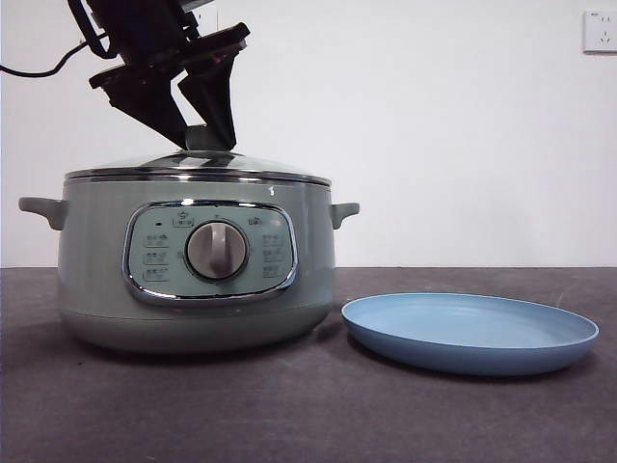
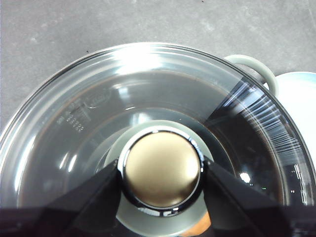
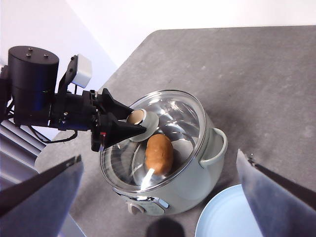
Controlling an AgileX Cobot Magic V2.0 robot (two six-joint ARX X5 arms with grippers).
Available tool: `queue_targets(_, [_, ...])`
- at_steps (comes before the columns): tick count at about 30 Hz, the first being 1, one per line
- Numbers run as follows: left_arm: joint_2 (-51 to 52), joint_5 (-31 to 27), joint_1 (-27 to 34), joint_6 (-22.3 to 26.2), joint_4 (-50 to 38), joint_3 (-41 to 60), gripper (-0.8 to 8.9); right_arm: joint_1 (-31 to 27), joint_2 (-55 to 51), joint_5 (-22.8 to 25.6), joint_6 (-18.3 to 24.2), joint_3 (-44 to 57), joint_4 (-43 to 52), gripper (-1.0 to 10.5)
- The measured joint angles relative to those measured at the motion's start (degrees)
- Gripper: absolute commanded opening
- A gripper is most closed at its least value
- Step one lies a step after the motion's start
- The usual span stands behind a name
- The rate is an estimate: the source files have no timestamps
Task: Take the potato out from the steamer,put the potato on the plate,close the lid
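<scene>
Gripping the lid knob between closed jaws, left gripper atop steamer.

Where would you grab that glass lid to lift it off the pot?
By the round knob at the centre of the lid, coming down at a slant from above. The dome is smooth, sloped glass, so the knob is the only part that stands up for fingers to close on from two sides. The left gripper is already there, its fingers either side of the knob.
</scene>
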State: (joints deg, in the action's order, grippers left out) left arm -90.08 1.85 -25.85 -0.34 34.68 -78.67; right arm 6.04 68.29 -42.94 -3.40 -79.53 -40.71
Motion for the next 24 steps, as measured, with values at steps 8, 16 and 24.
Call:
queue_targets(8, [0.0, 0.0, 0.1, 2.0, 5.5, -5.0, -0.09, 1.3, 0.0, -0.1, -1.7, 0.0, 1.7, 6.9])
queue_targets(16, [0.3, -0.2, 0.6, 6.1, 15.6, -24.9, -0.09, 7.0, 0.4, 4.7, -2.2, -0.9, 2.5, 6.9])
queue_targets(24, [4.7, -0.2, 4.2, 9.0, 24.4, -37.0, -0.09, 15.0, 9.3, 11.8, -0.4, -13.3, -5.1, 6.9])
